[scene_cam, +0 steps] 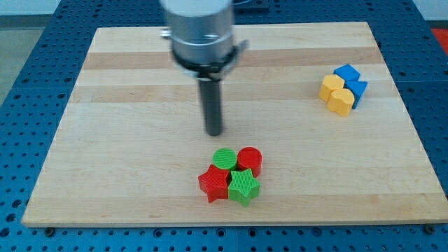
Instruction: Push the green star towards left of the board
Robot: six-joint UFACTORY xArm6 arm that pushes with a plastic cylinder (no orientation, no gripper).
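My tip (214,133) sits just above the middle of the frame, resting on the wooden board (126,140), with the rod rising straight up into the grey housing at the upper centre. I carry no pincer at all, only this bare rod, so there is nothing to spread or press together.

The green star (244,187) lies in the lower centre of the frame, down and slightly right of my tip, and apart from it. It belongs to a tight cluster of four: the red star (213,184) touches it on its left, the green cylinder (225,158) sits at the cluster's upper left, nearest my tip, and the red cylinder (250,160) sits at its upper right, just above the green star.

Well apart, in the upper right of the frame, two yellow blocks (336,93) and two blue blocks (350,79) press against each other, their exact shapes hard to make out
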